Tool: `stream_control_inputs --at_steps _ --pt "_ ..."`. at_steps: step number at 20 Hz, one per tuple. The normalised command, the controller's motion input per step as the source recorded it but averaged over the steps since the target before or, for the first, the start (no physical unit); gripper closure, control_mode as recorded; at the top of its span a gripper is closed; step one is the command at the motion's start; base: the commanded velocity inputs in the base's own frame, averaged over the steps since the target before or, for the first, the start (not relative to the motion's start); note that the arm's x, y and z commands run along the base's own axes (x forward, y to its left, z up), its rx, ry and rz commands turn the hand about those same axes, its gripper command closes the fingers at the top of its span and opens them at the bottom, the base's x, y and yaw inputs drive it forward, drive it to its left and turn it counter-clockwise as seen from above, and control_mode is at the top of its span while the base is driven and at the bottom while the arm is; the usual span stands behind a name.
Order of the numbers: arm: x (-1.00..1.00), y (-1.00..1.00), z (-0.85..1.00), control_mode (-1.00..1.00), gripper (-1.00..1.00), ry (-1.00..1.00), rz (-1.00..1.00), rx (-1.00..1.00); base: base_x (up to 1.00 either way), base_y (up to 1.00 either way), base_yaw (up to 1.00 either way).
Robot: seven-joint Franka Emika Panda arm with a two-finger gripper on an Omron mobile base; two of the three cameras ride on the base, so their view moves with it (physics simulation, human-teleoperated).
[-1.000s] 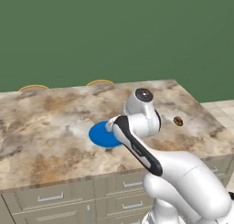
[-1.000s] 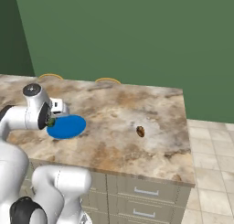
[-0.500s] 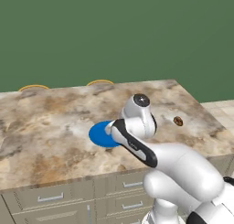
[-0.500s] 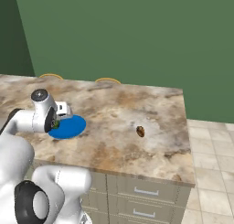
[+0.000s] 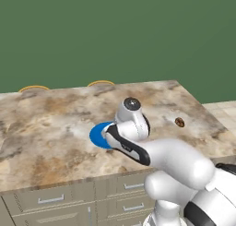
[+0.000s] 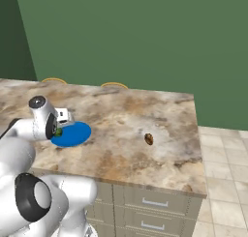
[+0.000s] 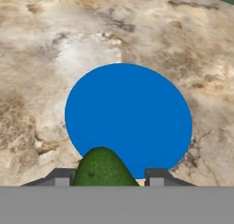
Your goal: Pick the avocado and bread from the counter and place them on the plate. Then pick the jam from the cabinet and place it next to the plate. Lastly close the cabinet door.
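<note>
Marbled counter (image 6: 121,134) before a green wall, beige drawers below. Item one: blue plate (image 7: 132,113), flat on the stone, nothing resting on it that I can see. Item two: avocado (image 7: 101,169), clenched in my gripper (image 7: 109,175) at the plate's near edge. Item three: bread (image 6: 149,139), well apart from the plate.

The arm (image 5: 138,146) hides part of the plate (image 5: 97,133).
</note>
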Motion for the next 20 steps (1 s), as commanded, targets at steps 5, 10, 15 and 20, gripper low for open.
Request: stream_control_inputs --at_steps 5,10,15,20 --pt "0.15 0.00 -0.22 -1.00 1.00 0.01 0.04 0.00 0.00 0.00 0.00" --pt "0.07 0.00 -0.23 -1.00 1.00 0.02 0.05 0.00 0.00 0.00 0.00" --pt "0.01 0.00 -0.19 -1.00 1.00 0.01 0.02 0.00 0.00 0.00 0.00" --pt "0.02 0.02 -0.14 -1.00 1.00 0.00 0.00 0.00 0.00 0.00 0.00"
